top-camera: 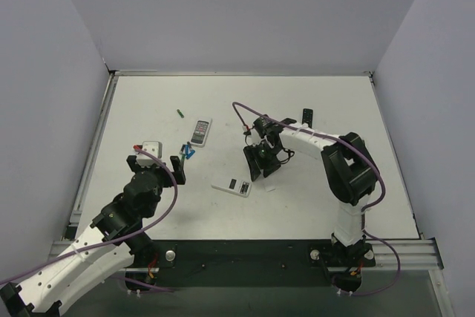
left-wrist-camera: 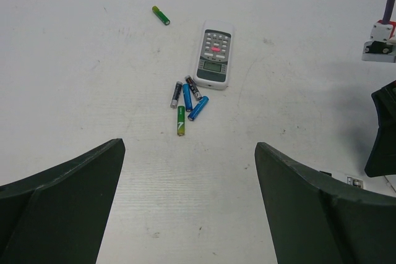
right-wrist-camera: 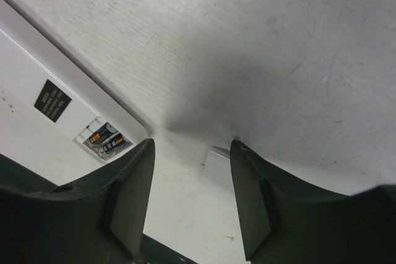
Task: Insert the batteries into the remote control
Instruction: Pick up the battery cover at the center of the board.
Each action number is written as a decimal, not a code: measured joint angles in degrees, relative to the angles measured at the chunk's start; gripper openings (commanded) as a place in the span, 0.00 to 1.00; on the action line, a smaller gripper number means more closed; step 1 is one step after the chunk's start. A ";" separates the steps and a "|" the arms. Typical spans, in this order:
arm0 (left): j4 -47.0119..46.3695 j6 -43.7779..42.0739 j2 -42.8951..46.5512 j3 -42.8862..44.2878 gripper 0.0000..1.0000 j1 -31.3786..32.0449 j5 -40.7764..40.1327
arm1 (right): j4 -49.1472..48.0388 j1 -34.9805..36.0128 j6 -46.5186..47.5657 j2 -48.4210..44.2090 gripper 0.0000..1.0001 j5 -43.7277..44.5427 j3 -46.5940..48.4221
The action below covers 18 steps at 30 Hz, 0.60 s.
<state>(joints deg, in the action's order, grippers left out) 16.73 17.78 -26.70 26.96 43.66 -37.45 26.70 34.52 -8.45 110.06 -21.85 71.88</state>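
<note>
The small white rectangular remote control (top-camera: 231,187) is lying back-up on the white table (top-camera: 334,109), at 7 o'clock from the right gripper (top-camera: 261,161). Two cells (right-wrist-camera: 106,139) are sitting in its open bay. That gripper's fingers are standing spread around a small white flat piece (right-wrist-camera: 216,164). The left gripper (left-wrist-camera: 189,153) is hovering with its fingers wide apart. Five loose thin blue, green and dark grey batteries (left-wrist-camera: 187,100) are lying at its 2 o'clock, just beside a white grey-faced remote (left-wrist-camera: 214,55).

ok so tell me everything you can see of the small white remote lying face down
The small white rectangular plastic remote lies flat on the white table, plain back up. A small dark label sits on its back. Its battery bay is uncovered, with two cells inside. Nothing grips it.
</note>
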 measured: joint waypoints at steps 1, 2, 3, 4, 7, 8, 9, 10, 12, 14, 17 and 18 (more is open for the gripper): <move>-0.09 -0.02 -0.13 -0.02 0.97 0.00 0.02 | -0.28 -0.09 -0.55 -0.50 0.48 -0.11 -0.76; -0.20 -0.02 -0.26 -0.02 0.97 0.00 0.04 | -1.01 -0.22 -1.18 -1.25 0.48 -0.33 -1.90; -0.28 -0.02 -0.39 -0.02 0.97 0.00 0.20 | -1.53 -0.39 -1.79 -2.05 0.48 -0.33 -3.08; -0.31 -0.02 -0.50 -0.02 0.97 0.00 0.26 | -1.92 -0.50 -2.29 -2.86 0.48 -0.52 -4.28; -0.37 -0.02 -0.63 0.00 0.97 0.00 0.46 | -2.51 -0.81 -3.89 -4.96 0.48 -0.59 -7.15; -0.44 -0.02 -0.66 0.00 0.97 0.00 0.52 | -2.69 -0.83 -4.37 -5.44 0.48 -0.59 -7.78; -0.48 -0.02 -0.70 -0.02 0.97 0.00 0.66 | -2.93 -0.90 -4.81 -5.77 0.48 -0.57 -8.31; -0.52 -0.02 -0.74 -0.02 0.97 0.00 0.70 | -3.13 -1.11 -5.18 -6.25 0.48 -0.52 -8.85; -0.61 -0.02 -0.79 0.00 0.97 0.00 0.87 | -3.50 -1.20 -5.84 -7.06 0.48 -0.44 -9.99; -0.66 -0.02 -0.81 0.00 0.97 0.00 0.92 | -3.65 -1.38 -6.38 -7.96 0.48 -0.15 -11.04; -0.66 -0.02 -0.79 0.00 0.98 0.00 1.18 | -3.69 -1.75 -6.58 -9.51 0.49 0.17 -12.92; -0.66 -0.02 -0.79 -0.02 0.97 0.00 1.29 | -3.69 -1.92 -6.60 -10.05 0.50 0.26 -13.57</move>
<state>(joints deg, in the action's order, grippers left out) 16.08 17.76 -27.49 26.94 43.66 -36.16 23.00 32.60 -15.05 100.01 -21.58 58.30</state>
